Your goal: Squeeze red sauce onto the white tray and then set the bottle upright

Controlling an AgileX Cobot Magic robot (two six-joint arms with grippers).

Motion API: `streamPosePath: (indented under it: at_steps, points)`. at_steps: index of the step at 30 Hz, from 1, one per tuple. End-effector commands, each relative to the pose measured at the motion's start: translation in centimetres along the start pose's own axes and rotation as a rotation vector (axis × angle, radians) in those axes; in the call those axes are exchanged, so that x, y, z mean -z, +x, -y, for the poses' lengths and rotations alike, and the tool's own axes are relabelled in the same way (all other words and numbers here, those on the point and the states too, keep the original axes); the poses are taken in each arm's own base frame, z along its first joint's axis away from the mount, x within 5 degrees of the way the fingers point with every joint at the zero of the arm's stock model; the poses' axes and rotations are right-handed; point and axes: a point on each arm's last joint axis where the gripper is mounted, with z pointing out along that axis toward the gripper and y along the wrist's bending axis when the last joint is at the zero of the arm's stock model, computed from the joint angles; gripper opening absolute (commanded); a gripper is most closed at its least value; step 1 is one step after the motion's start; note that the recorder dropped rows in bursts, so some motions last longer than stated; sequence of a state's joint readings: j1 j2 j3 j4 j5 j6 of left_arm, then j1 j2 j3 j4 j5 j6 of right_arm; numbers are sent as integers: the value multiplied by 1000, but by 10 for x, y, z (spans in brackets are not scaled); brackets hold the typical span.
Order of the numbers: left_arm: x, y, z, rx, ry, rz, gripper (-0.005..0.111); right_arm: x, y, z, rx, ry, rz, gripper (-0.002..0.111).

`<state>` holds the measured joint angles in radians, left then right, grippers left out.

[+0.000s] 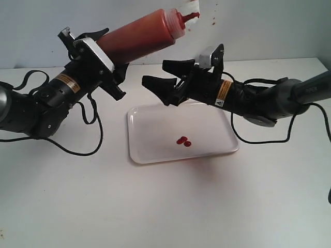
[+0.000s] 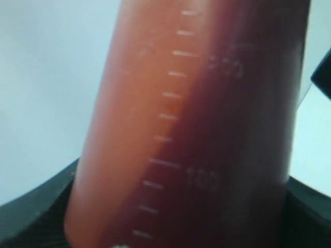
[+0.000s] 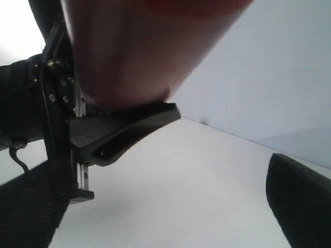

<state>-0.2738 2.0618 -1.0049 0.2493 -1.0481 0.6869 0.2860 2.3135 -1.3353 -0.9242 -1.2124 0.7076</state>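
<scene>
Nearest to us lies the bare white tabletop (image 1: 165,206), and on it, a little further back, the flat rectangular white plastic tray (image 1: 212,126) with rounded corners and a low rim. On the tray sit two small glossy blobs of dark red sauce (image 1: 183,140), touching one another near its middle.

Up at the left, well above the table and apart from the tray, the left gripper (image 1: 115,62) is pinched on the base end of the translucent cylindrical plastic squeeze bottle (image 1: 139,37). We see the bottle tilted, its cloudy cap and red-stained nozzle (image 1: 187,16) pointing up and to the right against the pale wall. Sauce colours most of its clear body. In the left wrist view the bottle fills nearly the whole frame, with pale graduation marks and a figure 100 on its wall, and the black fingers (image 2: 31,212) show at the lower corners.

The right gripper (image 1: 155,73) hangs over the tray's far edge with its claws spread and empty, near the left gripper but clear of the bottle.

We cannot see the bottle's very bottom, which sits behind the left gripper's white plate. The right wrist view is blurred: a reddish mass (image 3: 134,46), cut off by the frame, rests against a black finger, and we cannot tell what the dark shape (image 3: 300,201) at the frame's edge is
</scene>
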Motion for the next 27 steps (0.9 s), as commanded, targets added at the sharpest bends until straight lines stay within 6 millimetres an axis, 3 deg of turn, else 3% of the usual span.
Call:
streamPosePath:
  at_steps: [1,8,20,23,27]
  points:
    - [-2,-10,-11,170,-79,67,0,-14,-16,-17,43,-32,47,92]
    - [-1,-13,-5,362,-7,96,0,-16,-50,-19,42,32,161,92]
    - [0,-18,7,486,143,128,0,-26,-65,-25,65,-6,189,87]
    - [0,-17,9,492,164,108,0,-33,-69,-32,81,-52,184,67]
    - [0,-13,12,486,184,53,0,-38,-68,-38,79,-70,181,21]
